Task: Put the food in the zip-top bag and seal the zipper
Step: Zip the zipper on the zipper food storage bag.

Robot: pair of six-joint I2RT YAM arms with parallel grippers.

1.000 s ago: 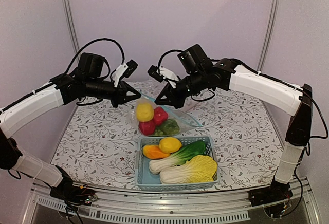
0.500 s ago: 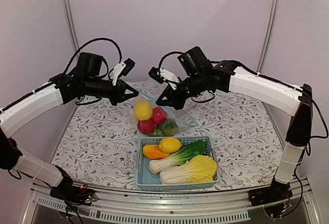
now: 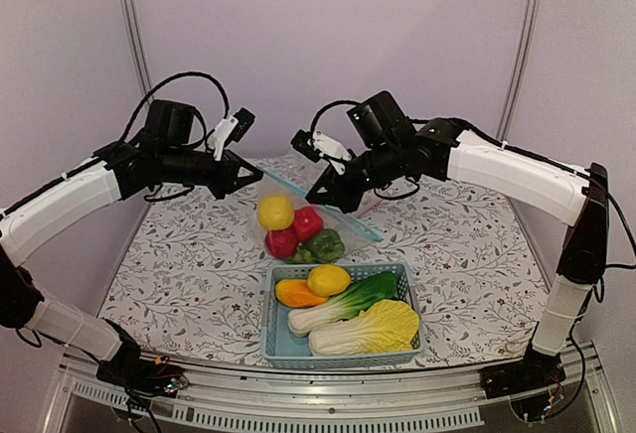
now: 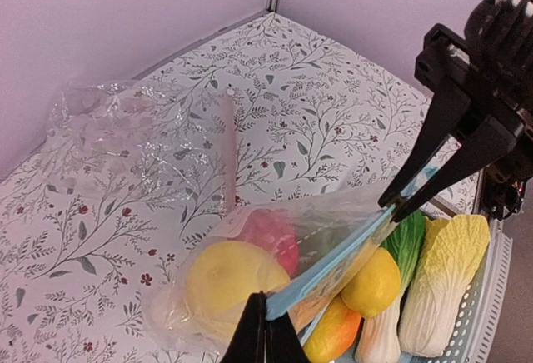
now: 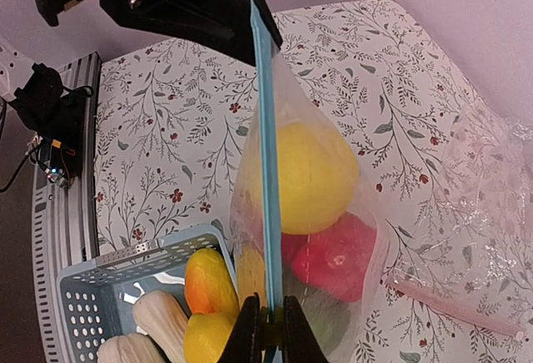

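The zip-top bag hangs in the air between my two grippers, above the table behind the basket. It holds a yellow lemon, red fruit and a green piece. My left gripper is shut on one end of the teal zipper, as the left wrist view shows. My right gripper is shut on the zipper further along, seen in its wrist view. The strip runs straight and taut between them.
The light-blue basket stands near the front edge with a lemon, an orange piece, a green-leafed radish and pale cabbage. A second crinkly clear bag with a pink strip lies on the flowered cloth behind.
Both grippers have drawn slightly apart, keeping the filled bag at about the same height off the table. The zipper strip now looks straighter between them.
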